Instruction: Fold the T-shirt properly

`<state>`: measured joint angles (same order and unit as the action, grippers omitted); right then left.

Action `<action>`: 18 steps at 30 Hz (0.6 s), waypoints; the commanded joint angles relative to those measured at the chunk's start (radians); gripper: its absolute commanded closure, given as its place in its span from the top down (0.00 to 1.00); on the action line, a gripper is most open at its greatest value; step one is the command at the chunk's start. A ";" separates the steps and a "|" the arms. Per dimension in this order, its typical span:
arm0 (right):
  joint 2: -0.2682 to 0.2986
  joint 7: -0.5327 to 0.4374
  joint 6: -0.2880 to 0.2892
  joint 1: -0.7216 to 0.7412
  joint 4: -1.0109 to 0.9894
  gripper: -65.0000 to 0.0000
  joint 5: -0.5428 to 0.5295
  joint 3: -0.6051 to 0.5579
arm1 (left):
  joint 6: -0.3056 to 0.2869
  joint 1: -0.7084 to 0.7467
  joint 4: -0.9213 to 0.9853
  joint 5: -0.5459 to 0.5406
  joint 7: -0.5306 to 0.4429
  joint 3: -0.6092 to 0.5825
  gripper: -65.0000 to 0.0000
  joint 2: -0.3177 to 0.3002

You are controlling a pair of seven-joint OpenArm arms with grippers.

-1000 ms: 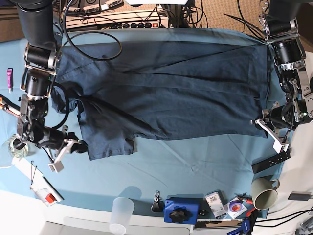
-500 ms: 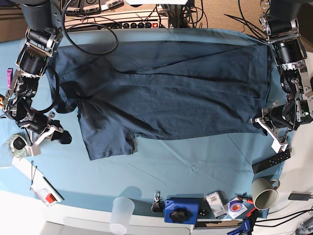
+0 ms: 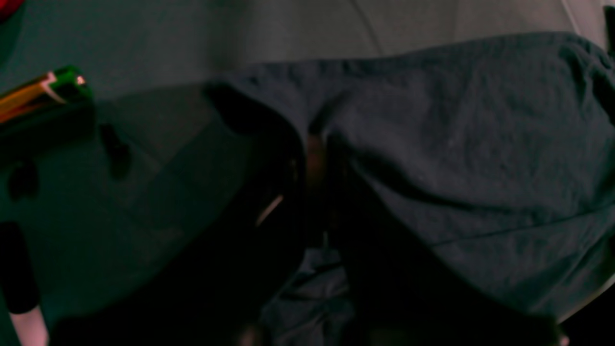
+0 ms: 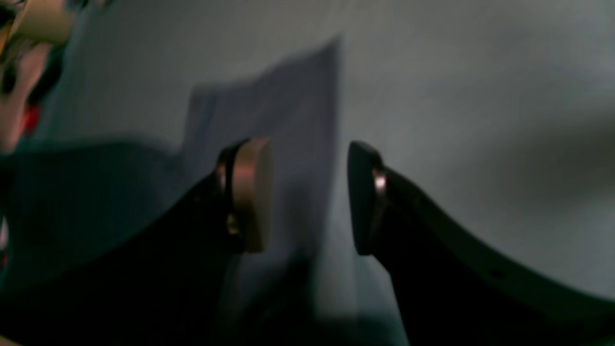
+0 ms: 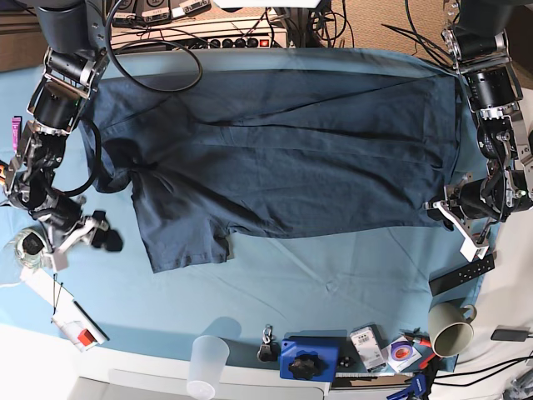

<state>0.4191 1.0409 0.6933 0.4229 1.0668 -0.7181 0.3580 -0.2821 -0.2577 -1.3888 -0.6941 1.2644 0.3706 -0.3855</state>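
The dark navy T-shirt [image 5: 283, 158] lies spread across the sky-blue table cloth [image 5: 333, 275], with a sleeve at the lower left. My left gripper [image 5: 440, 208] is shut on the shirt's right lower edge. In the left wrist view the dark fingers [image 3: 312, 158] pinch a fold of the navy cloth [image 3: 456, 144]. My right gripper [image 5: 83, 242] is open and empty, off the shirt to the left of the sleeve. In the right wrist view its pads [image 4: 250, 192] stand apart with the blurred sleeve edge and a strip of pale table cloth seen between them.
A clear plastic cup [image 5: 206, 362], a blue box [image 5: 308, 358] and small items line the front edge. A mug [image 5: 450, 327] and a black bar [image 5: 462, 275] sit at the front right. Cables and a power strip [image 5: 241, 37] run along the back. A glass [image 5: 29, 246] is at the left.
My right gripper let go of the sleeve edge and drew back to the left, off the shirt. The left gripper has kept its hold in the same place.
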 commanded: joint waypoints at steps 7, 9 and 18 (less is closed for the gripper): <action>-0.048 -0.097 0.005 0.117 -0.068 0.39 0.171 -0.011 | -0.006 -0.022 -0.019 -0.018 -0.008 0.005 0.00 -0.016; -0.051 -0.143 0.005 0.163 -0.174 0.39 0.204 -0.040 | -0.006 -0.023 -0.019 -0.018 -0.008 0.005 0.00 -0.016; -0.064 -0.307 0.005 0.279 -0.486 0.39 0.327 -0.211 | -0.006 -0.023 -0.019 -0.023 -0.012 0.005 0.00 -0.016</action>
<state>0.3466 0.7506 0.6933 0.6643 0.5690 -0.3798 0.1440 -0.2848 -0.2577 -1.3888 -0.6979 1.2640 0.3706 -0.3851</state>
